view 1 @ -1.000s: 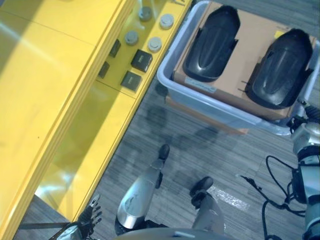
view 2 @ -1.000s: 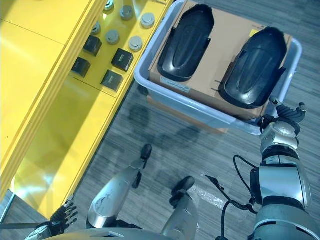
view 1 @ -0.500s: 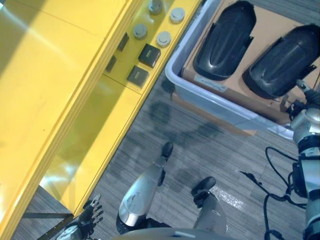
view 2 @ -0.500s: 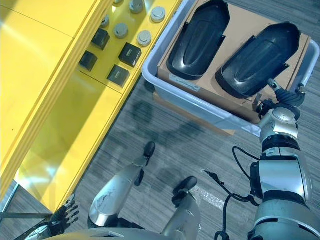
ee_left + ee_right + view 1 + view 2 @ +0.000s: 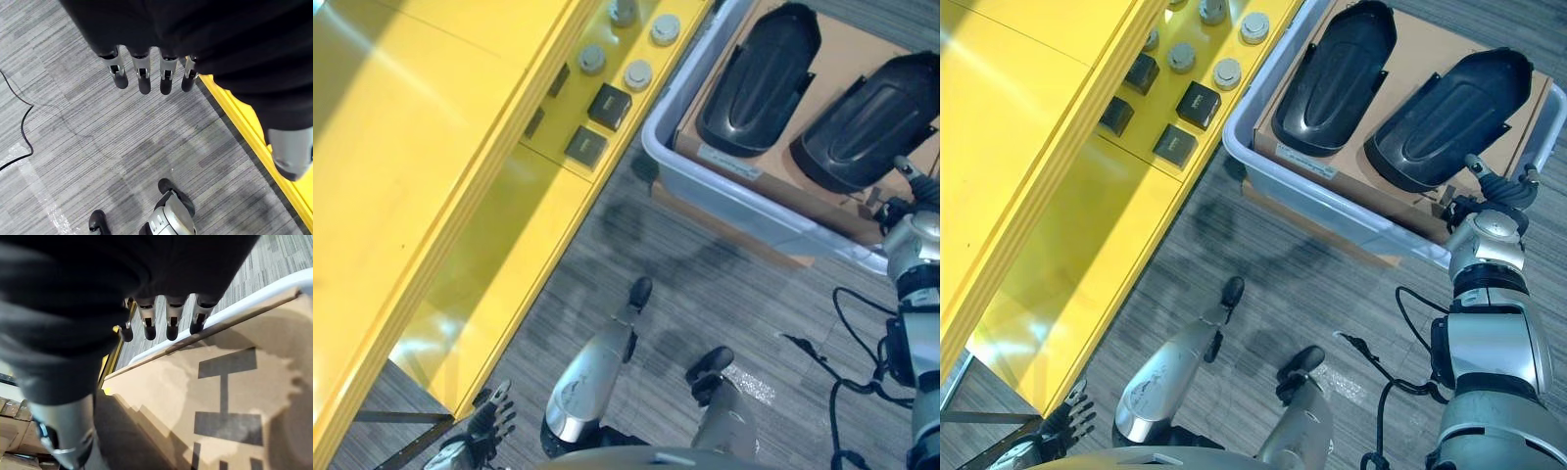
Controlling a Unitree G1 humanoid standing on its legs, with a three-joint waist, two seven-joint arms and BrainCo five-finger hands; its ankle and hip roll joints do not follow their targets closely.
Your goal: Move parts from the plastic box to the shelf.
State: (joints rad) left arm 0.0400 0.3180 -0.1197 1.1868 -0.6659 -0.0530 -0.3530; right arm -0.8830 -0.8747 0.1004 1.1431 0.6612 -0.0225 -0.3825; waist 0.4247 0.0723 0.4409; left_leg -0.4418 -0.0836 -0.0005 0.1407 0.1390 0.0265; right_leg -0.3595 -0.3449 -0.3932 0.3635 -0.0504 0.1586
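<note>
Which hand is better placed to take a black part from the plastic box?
The right hand: it hangs open at the plastic box rim beside the nearer black part. The left hand hangs low by the yellow shelf, far away.

My right hand (image 5: 1498, 188) hides the near corner of the plastic box (image 5: 1332, 211). The shelf (image 5: 431, 147) runs off the picture's edge, and the small round parts (image 5: 637, 73) on it are too small to identify.

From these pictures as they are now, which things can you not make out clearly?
- Plastic box: its far right corner is cut off by the edge of the left eye view.
- Right black part: the right hand is close beside it, so contact cannot be judged.
- Small parts on the yellow shelf: too small to identify; the upper boards hide some.
- Left hand: in its wrist view, the dark cover hides its palm.
</note>
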